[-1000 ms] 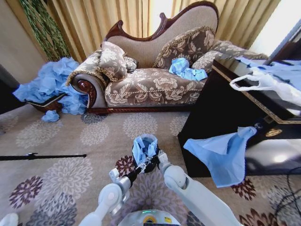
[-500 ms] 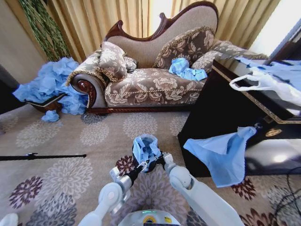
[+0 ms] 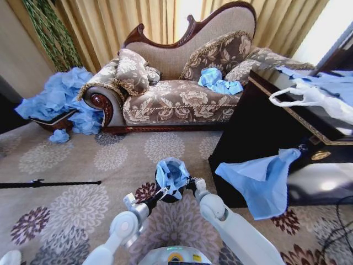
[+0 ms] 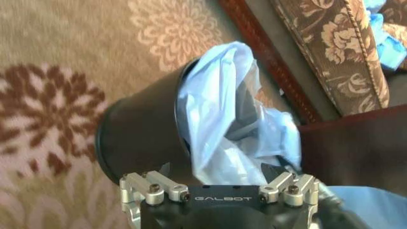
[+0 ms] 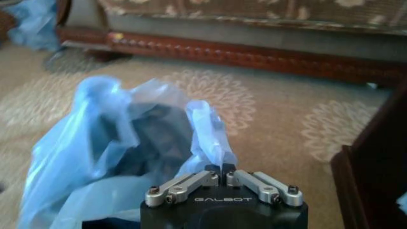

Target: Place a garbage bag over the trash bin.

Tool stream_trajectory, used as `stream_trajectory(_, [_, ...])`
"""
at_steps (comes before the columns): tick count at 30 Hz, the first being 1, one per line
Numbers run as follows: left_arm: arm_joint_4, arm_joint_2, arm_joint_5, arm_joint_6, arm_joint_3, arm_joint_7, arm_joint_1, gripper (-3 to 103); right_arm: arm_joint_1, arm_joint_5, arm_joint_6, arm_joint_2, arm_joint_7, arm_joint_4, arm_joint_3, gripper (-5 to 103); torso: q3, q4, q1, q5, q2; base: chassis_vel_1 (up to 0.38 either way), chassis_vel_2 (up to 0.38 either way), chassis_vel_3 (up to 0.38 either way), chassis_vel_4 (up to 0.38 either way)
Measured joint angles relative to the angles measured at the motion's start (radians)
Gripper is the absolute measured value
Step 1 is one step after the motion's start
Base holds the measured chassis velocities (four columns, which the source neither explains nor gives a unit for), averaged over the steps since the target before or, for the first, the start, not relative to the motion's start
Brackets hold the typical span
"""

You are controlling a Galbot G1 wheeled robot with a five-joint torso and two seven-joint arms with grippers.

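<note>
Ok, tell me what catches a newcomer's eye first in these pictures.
The garbage bag billows from the trash bin on the flowered carpet, with the left gripper and right gripper at its rim. Behind it, an ornate sofa has a heap of blue bags beside its arm.

The bag (image 3: 171,173) is pale translucent blue, draped in a plain black bin (image 4: 141,138) on a beige carpet (image 3: 83,171) patterned with cream and maroon flower medallions. Far off, the sofa (image 3: 176,88) wears brown-and-cream floral brocade on dark red-brown wood, before gold curtains (image 3: 132,19), with a blue heap (image 3: 58,102) at its left. At right, a black, gold-trimmed worktop (image 3: 259,127) carries a white bag (image 3: 309,96); each claw is black with silver links.
</note>
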Motion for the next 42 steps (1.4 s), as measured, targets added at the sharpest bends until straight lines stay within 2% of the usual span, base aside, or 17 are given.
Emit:
stream_trajectory(4, [-0.022,0.036,0.027,-0.005,0.003,-0.002,-0.003,99,-0.011,0.022,0.001,0.011,0.003,0.005,0.038,0,0.000,-0.0002,0.000,0.0001,0.000,0.000,0.000,0.000,0.000])
stream_trajectory(5, [-0.051,0.078,0.044,-0.003,0.002,-0.006,-0.005,96,-0.024,0.039,0.000,0.014,0.004,0.015,0.060,0,0.000,-0.0002,0.000,0.0000,0.000,0.000,0.000,0.000,0.000])
stream_trajectory(7, [-0.085,0.132,0.068,-0.003,-0.011,-0.006,-0.006,100,-0.040,0.055,-0.004,0.016,0.004,0.021,0.077,0,0.000,-0.0002,0.000,0.0002,0.000,0.000,0.000,0.000,0.000])
stream_trajectory(10, [-0.107,0.172,0.088,-0.004,-0.024,-0.005,-0.011,100,-0.052,0.064,-0.005,0.018,0.003,0.026,0.085,0,0.000,-0.0001,0.000,0.0003,0.000,0.000,0.000,0.000,0.000])
stream_trajectory(13, [-0.147,0.260,0.171,-0.008,-0.041,0.017,-0.048,103,-0.071,0.072,-0.006,0.028,-0.001,0.030,0.093,0,0.000,0.0000,0.000,0.0001,0.000,0.000,0.000,0.000,0.000])
stream_trajectory(15, [-0.149,0.281,0.197,-0.009,-0.039,0.024,-0.061,103,-0.074,0.072,-0.006,0.031,-0.001,0.029,0.095,0,0.000,-0.0001,0.000,0.0002,0.000,0.000,0.000,0.000,0.000])
stream_trajectory(18, [-0.125,0.384,0.363,-0.011,0.003,0.055,-0.123,98,-0.086,0.085,-0.005,0.045,-0.004,0.006,0.107,0,0.000,-0.0006,0.000,0.0000,0.000,0.000,0.000,0.000,0.000])
stream_trajectory(20, [-0.114,0.399,0.401,-0.014,0.011,0.063,-0.131,97,-0.086,0.093,-0.005,0.047,-0.006,0.000,0.107,0,0.000,-0.0005,0.000,0.0001,0.000,0.000,0.000,0.000,0.000])
stream_trajectory(22, [-0.046,0.451,0.566,-0.027,0.062,0.106,-0.191,96,-0.083,0.113,-0.005,0.056,-0.013,-0.024,0.107,0,0.000,0.0001,0.000,-0.0004,0.000,0.000,0.000,0.000,0.000])
stream_trajectory(24, [-0.028,0.464,0.607,-0.030,0.083,0.120,-0.216,96,-0.079,0.116,-0.005,0.060,-0.015,-0.032,0.107,0,0.000,-0.0001,0.000,-0.0004,0.000,0.000,0.000,0.000,0.000])
stream_trajectory(25, [0.003,0.481,0.666,-0.032,0.135,0.139,-0.269,94,-0.070,0.121,-0.005,0.066,-0.018,-0.046,0.102,0,0.000,0.0002,0.000,0.0002,0.000,0.000,0.000,0.000,0.000])
stream_trajectory(28, [0.032,0.491,0.714,-0.034,0.203,0.157,-0.344,94,-0.065,0.123,-0.004,0.071,-0.021,-0.054,0.099,0,0.000,0.0002,0.000,0.0004,0.000,0.000,0.000,0.000,0.000])
stream_trajectory(31, [0.087,0.469,0.748,-0.014,0.386,0.171,-0.539,90,-0.062,0.125,-0.003,0.083,-0.021,-0.063,0.099,0,0.000,-0.0002,0.000,0.0004,0.000,0.000,0.000,0.000,0.000])
stream_trajectory(33, [0.094,0.461,0.752,-0.009,0.416,0.171,-0.565,90,-0.062,0.125,-0.003,0.086,-0.021,-0.064,0.100,0,0.000,-0.0001,0.000,0.0004,0.000,0.000,0.000,0.000,0.000])
stream_trajectory(35, [0.127,0.423,0.785,0.018,0.561,0.172,-0.669,93,-0.061,0.125,-0.002,0.092,-0.021,-0.069,0.105,0,0.000,-0.0002,0.000,0.0002,0.000,0.000,0.000,0.000,0.000])
stream_trajectory(40, [0.179,0.374,0.862,0.067,0.691,0.165,-0.762,96,-0.062,0.123,0.000,0.092,-0.021,-0.074,0.114,0,0.000,-0.0003,0.000,0.0004,0.000,0.000,0.000,0.000,0.000])
stream_trajectory(42, [0.205,0.342,0.892,0.118,0.748,0.143,-0.809,93,-0.063,0.121,0.002,0.089,-0.023,-0.075,0.119,0,0.000,0.0000,0.000,0.0002,0.000,0.000,0.000,0.000,0.000])
